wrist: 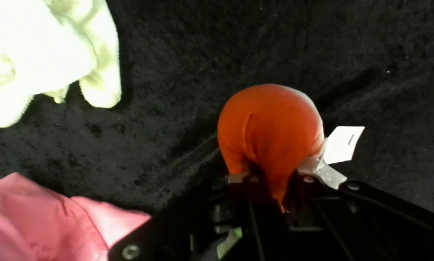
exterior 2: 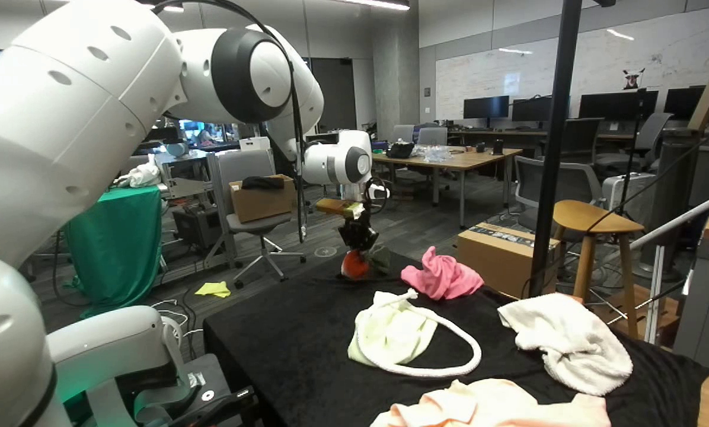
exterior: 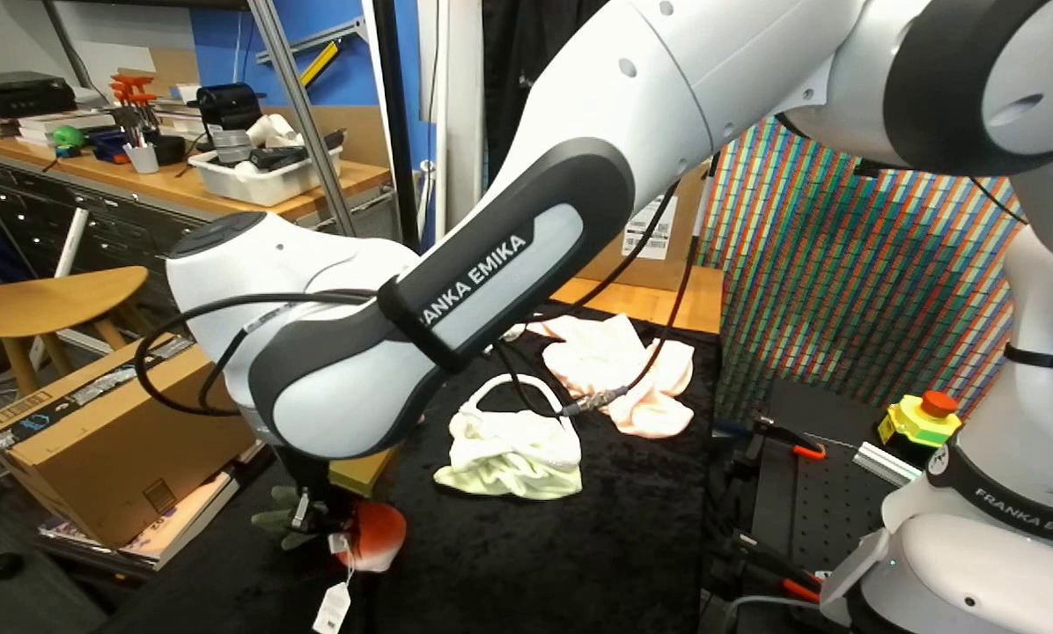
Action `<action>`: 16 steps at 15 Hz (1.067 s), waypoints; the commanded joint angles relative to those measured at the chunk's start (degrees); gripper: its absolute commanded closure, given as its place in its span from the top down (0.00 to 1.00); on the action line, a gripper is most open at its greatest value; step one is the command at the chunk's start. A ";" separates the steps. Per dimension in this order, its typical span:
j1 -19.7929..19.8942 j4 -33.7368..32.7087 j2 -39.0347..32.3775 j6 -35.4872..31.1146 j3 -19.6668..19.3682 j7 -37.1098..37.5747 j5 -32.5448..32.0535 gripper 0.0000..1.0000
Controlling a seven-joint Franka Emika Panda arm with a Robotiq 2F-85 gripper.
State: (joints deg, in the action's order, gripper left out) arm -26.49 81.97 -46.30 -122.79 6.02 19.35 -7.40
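My gripper [exterior: 324, 519] is shut on a soft orange-red toy [exterior: 377, 535] with a pale underside, grey-green leaf-like parts and a hanging white tag [exterior: 333, 608]. In the wrist view the fingers [wrist: 277, 186] pinch the narrow end of the orange toy [wrist: 271, 127], with its round end pointing away from the gripper. In an exterior view the gripper [exterior 2: 359, 240] points down, with the toy [exterior 2: 354, 265] at or just above the black cloth [exterior 2: 289, 350]. I cannot tell whether the toy touches it. The toy's gripped part is mostly hidden by the fingers.
A pale green-white bag with a looped handle [exterior: 513, 449], a peach cloth [exterior: 619, 370], a bright pink cloth [exterior 2: 443, 276] and a white cloth [exterior 2: 568, 344] lie on the black cloth. A cardboard box [exterior: 121, 440] stands beyond the table edge.
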 commanded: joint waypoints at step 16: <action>15.28 28.71 27.34 -1.72 -0.34 -9.06 1.82 0.10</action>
State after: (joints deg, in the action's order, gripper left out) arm -12.93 103.52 -23.33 -119.24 5.96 11.15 -6.98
